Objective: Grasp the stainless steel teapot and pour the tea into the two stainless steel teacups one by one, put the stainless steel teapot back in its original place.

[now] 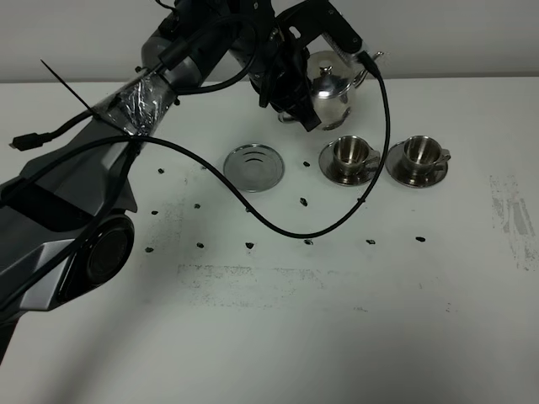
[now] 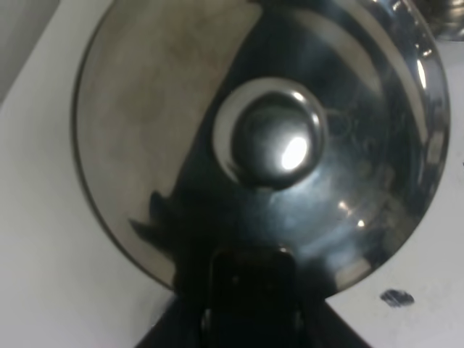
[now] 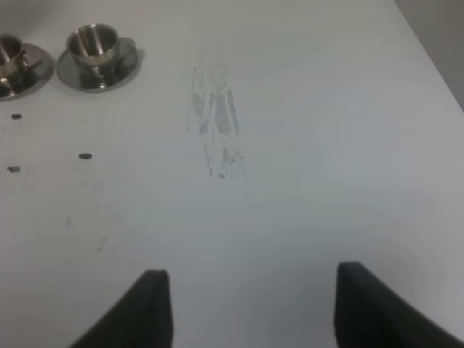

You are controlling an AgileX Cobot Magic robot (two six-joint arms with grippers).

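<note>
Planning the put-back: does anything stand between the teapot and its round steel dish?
Nothing visible does. The stainless steel teapot is behind and right of the round steel dish, which lies bare; both teacups sit farther right. The arm's black cable loops just past its front rim.

You see a white, scuffed tabletop (image 1: 337, 337) carrying a round shiny steel dish (image 1: 253, 166), two round steel saucers (image 1: 330, 172) beside it, and scattered dark specks (image 1: 305, 202).
</note>
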